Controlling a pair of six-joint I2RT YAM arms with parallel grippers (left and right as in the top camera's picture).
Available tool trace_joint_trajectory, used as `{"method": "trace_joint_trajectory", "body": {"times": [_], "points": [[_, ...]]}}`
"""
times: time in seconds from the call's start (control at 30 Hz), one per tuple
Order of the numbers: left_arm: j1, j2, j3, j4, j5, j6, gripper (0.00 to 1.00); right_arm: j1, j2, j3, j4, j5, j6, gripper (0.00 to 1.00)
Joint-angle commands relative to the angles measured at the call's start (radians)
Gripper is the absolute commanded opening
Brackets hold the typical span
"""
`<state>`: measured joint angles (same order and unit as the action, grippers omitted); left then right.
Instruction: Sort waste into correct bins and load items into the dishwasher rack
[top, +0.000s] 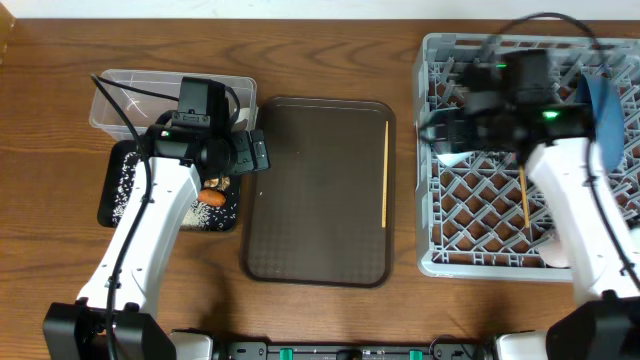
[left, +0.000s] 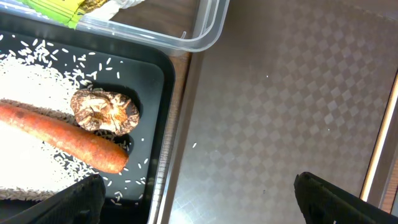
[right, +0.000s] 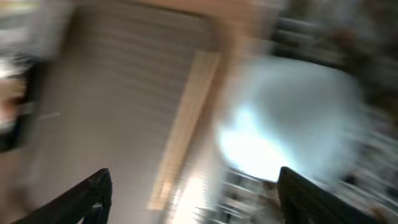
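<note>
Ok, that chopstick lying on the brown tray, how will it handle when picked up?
The chopstick looks thin and straight, so probably stiff and very light. Lying flat on the brown tray beside its right rim, it may roll or skid when pinched.

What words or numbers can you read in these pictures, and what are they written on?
None: no word, number or sign can be read in any view.
Yellow-green wrapper in the clear tub: only an edge shows, and no letters can be made out on it.
Right wrist view: too blurred to read anything.
</note>
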<state>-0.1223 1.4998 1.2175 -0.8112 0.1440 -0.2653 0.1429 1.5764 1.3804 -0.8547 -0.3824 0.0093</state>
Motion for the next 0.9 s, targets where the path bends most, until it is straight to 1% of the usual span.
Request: {"method": "trace_joint_trajectory", "body": {"times": [0.0, 0.1, 0.17, 0.2, 0.23, 0.27, 0.33, 0.37, 0.47, 0.53, 0.6, 0.87], "points": [[0.003, -0.017, 0.004, -0.003, 0.002, 0.001, 0.98, 0.131, 0.016, 0.011, 0.019, -0.074, 0.122, 0.71], [0.003, -0.017, 0.004, -0.003, 0.002, 0.001, 0.98, 0.233, 0.051, 0.011, 0.035, 0.081, 0.220, 0.68], [0.003, -0.017, 0.004, -0.003, 0.002, 0.001, 0.98, 0.300, 0.092, 0.011, 0.035, 0.218, 0.347, 0.64], [0.003, -0.017, 0.004, -0.003, 0.002, 0.001, 0.98, 0.326, 0.114, 0.011, 0.034, 0.269, 0.407, 0.62], [0.003, -0.017, 0.004, -0.003, 0.002, 0.001, 0.98, 0.349, 0.137, 0.011, 0.034, 0.308, 0.458, 0.56], [0.003, -0.017, 0.004, -0.003, 0.002, 0.001, 0.98, 0.370, 0.166, 0.011, 0.037, 0.345, 0.506, 0.52], [0.003, -0.017, 0.004, -0.003, 0.002, 0.001, 0.98, 0.396, 0.219, 0.011, 0.050, 0.409, 0.557, 0.50], [0.003, -0.017, 0.004, -0.003, 0.002, 0.001, 0.98, 0.402, 0.242, 0.011, 0.060, 0.428, 0.571, 0.48], [0.003, -0.017, 0.004, -0.003, 0.002, 0.001, 0.98, 0.408, 0.325, 0.011, 0.108, 0.454, 0.581, 0.46], [0.003, -0.017, 0.004, -0.003, 0.002, 0.001, 0.98, 0.404, 0.375, 0.011, 0.129, 0.463, 0.587, 0.38], [0.003, -0.017, 0.004, -0.003, 0.002, 0.001, 0.98, 0.393, 0.424, 0.011, 0.138, 0.484, 0.635, 0.39], [0.003, -0.017, 0.004, -0.003, 0.002, 0.001, 0.98, 0.357, 0.502, 0.011, 0.137, 0.471, 0.641, 0.39]]}}
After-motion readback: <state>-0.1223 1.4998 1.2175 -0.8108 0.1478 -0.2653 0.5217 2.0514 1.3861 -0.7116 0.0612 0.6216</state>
